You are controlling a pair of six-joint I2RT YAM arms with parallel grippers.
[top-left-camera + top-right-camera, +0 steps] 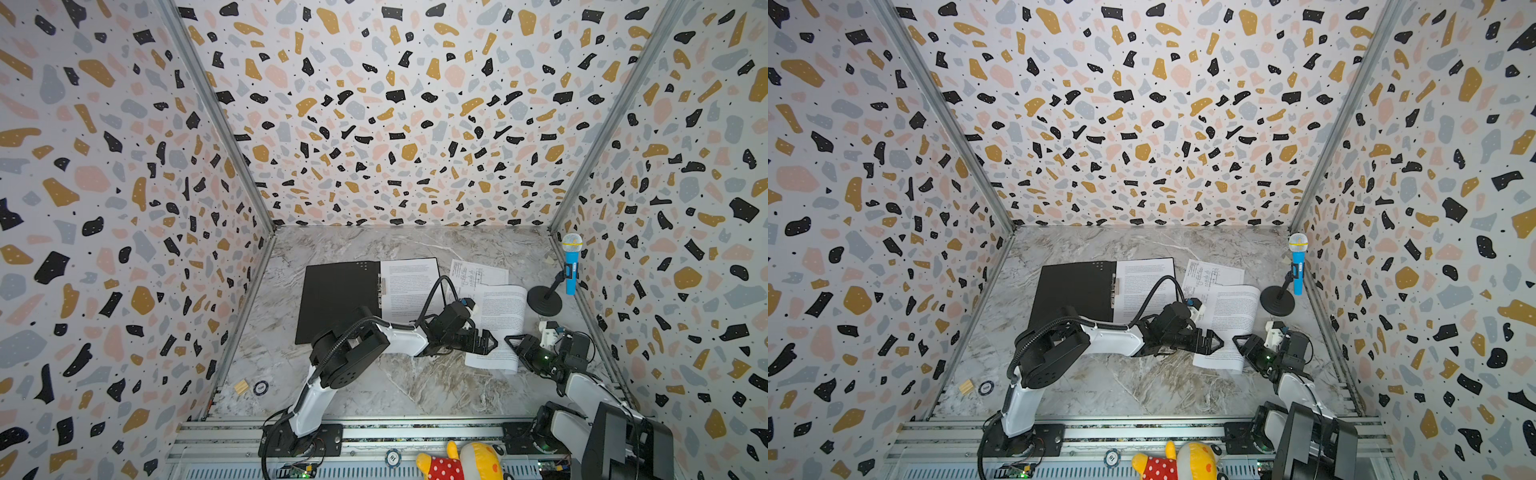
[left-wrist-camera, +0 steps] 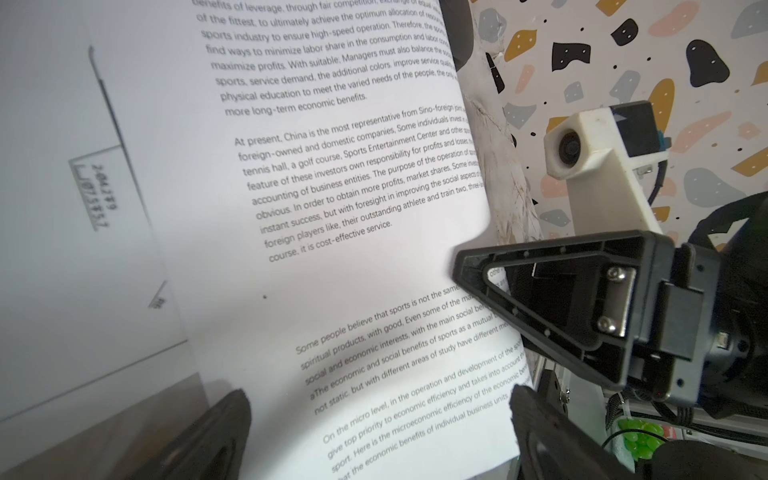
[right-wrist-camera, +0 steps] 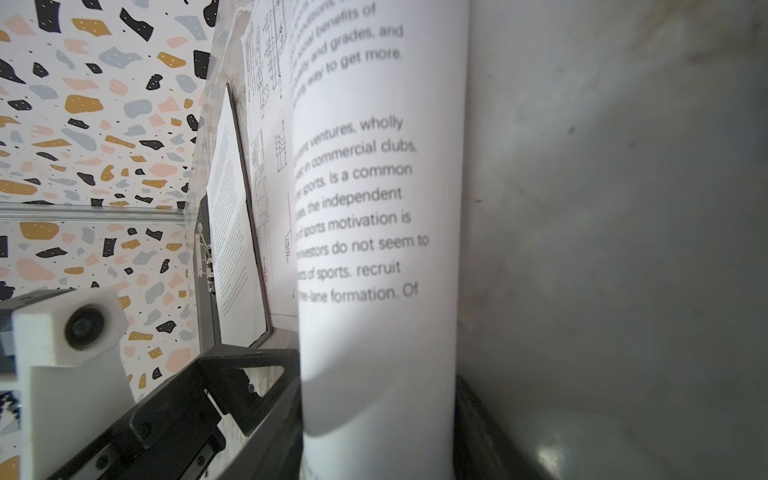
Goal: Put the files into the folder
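Note:
The folder [image 1: 338, 299] [image 1: 1075, 291] lies open with its black inside up. One text sheet [image 1: 409, 289] rests on its right half. A drawing sheet [image 1: 478, 272] [image 2: 83, 187] lies on the table right of it. Partly over the drawing sheet lies a second text sheet [image 1: 498, 320] [image 2: 332, 166] [image 3: 374, 208], its right edge curled up. My left gripper [image 1: 488, 343] [image 2: 382, 436] hovers open over that sheet's left side. Facing it, my right gripper [image 1: 513, 343] [image 3: 378, 436] has the curled edge between its jaws, which still stand apart.
A blue toy microphone [image 1: 571, 266] on a black round stand [image 1: 544, 301] is at the right wall, close to the curled sheet. A small wooden block [image 1: 241, 386] and a chip [image 1: 260, 387] lie front left. A plush toy [image 1: 461, 461] sits on the front rail.

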